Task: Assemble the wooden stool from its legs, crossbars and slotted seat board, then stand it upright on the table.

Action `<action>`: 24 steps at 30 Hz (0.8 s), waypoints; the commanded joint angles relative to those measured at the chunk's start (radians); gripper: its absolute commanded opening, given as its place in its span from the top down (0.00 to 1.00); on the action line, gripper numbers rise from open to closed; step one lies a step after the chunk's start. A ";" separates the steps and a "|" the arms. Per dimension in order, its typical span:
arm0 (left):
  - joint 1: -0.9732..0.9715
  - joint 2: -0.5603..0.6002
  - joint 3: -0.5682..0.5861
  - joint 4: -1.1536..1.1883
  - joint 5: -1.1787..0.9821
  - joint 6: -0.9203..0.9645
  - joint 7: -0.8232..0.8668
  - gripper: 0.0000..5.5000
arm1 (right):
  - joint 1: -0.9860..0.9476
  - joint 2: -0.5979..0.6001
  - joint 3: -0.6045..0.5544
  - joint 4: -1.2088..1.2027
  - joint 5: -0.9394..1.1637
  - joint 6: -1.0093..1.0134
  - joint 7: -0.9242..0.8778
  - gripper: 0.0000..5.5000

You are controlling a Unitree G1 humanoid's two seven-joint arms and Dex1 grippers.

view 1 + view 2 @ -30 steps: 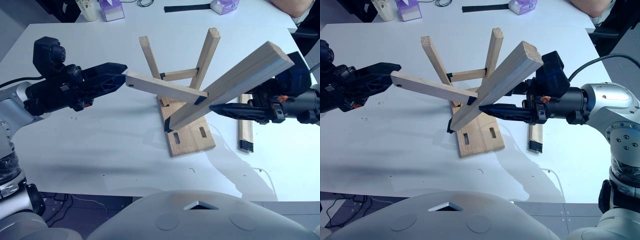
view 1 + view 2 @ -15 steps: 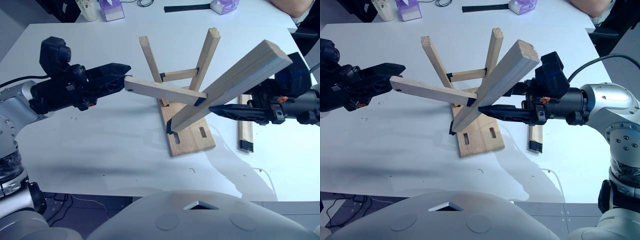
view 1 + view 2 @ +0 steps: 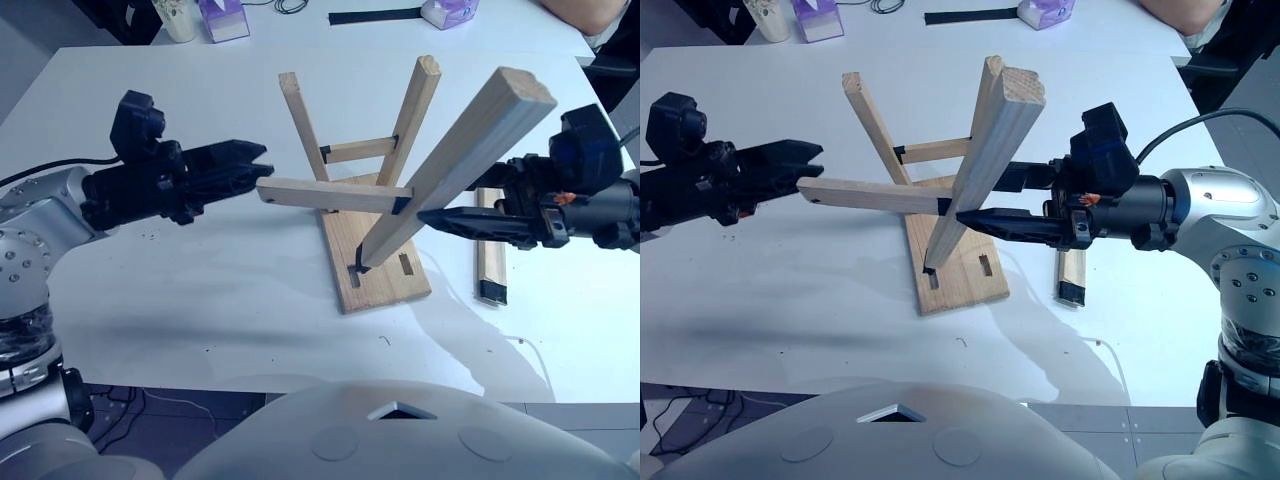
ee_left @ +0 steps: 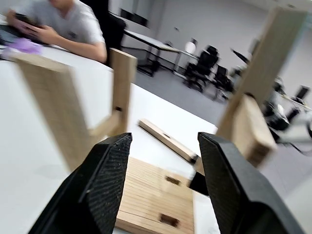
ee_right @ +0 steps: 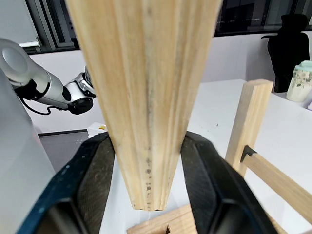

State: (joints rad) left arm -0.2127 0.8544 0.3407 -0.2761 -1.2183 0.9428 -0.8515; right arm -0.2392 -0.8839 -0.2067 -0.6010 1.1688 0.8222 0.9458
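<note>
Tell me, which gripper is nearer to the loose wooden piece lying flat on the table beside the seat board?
Right. The right gripper, holding a leg, hovers over the loose wooden piece; the left gripper is across the seat board, far from it.

At centre frame the seat board [image 3: 385, 278] lies flat on the table [image 3: 200, 290]. A left leg [image 3: 300, 125] and right leg [image 3: 415, 110] rise from its far end, a short crossbar [image 3: 358, 150] between them. A tilted leg [image 3: 470, 135] leans toward the upper right within the right gripper [image 3: 440, 203]; its long crossbar [image 3: 330, 193] points left at the left gripper [image 3: 262, 162].
</note>
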 commanded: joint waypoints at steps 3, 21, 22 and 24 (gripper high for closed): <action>-0.013 -0.009 0.038 0.084 0.042 -0.018 0.020 0.54 | 0.013 -0.110 0.038 0.050 -0.203 -0.090 0.150 0.63; -0.013 -0.035 0.035 0.099 0.101 -0.016 0.004 0.54 | 0.013 -0.033 0.220 0.206 -0.541 -0.353 0.291 0.63; -0.016 -0.034 0.035 0.100 0.102 -0.015 0.002 0.54 | 0.022 -0.032 0.224 0.212 -0.551 -0.360 0.297 0.63; -0.025 -0.030 0.032 0.113 0.107 -0.014 -0.009 0.54 | 0.049 -0.027 0.245 0.222 -0.581 -0.381 0.310 0.63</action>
State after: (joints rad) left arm -0.2178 0.8191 0.3806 -0.1780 -1.1250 0.9233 -0.8474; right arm -0.2142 -0.9109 0.0126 -0.3880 0.6204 0.4656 1.2422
